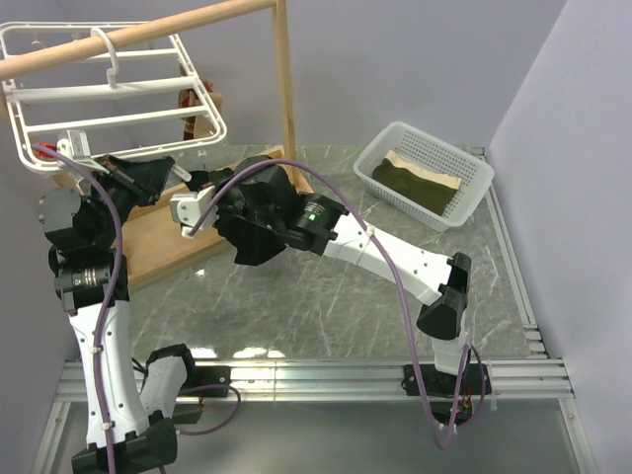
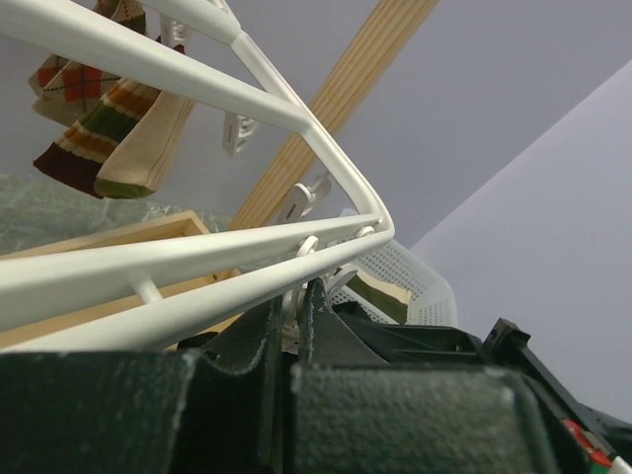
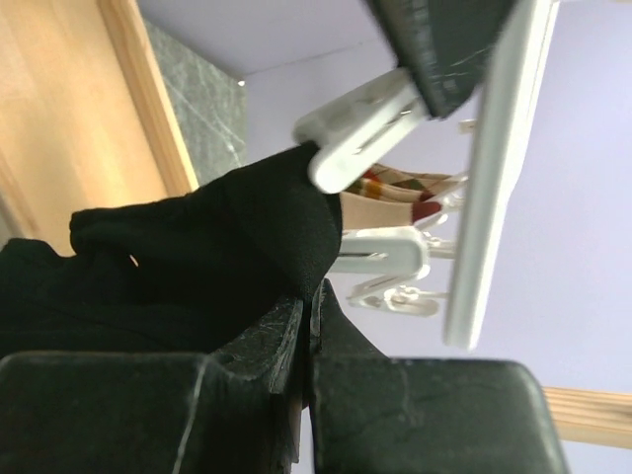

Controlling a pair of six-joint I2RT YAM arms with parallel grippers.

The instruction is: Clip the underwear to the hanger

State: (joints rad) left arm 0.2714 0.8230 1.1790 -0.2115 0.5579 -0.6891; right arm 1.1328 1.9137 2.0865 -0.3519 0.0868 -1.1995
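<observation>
Underwear [image 3: 197, 252], clamped in the right tool [image 3: 308, 308], touches the mouth of a clip [image 3: 360, 126] on the hanger [image 3: 491, 197] just above; the left tool [image 2: 291, 308] squeezes that clip.

Pale lilac walls [image 1: 395, 59], green marble tabletop [image 1: 326, 296]

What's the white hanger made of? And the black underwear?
The hanger looks like smooth white plastic: its moulded bars are slightly glossy. The underwear looks like soft matte black cloth, maybe knit: it folds and bunches limply.
</observation>
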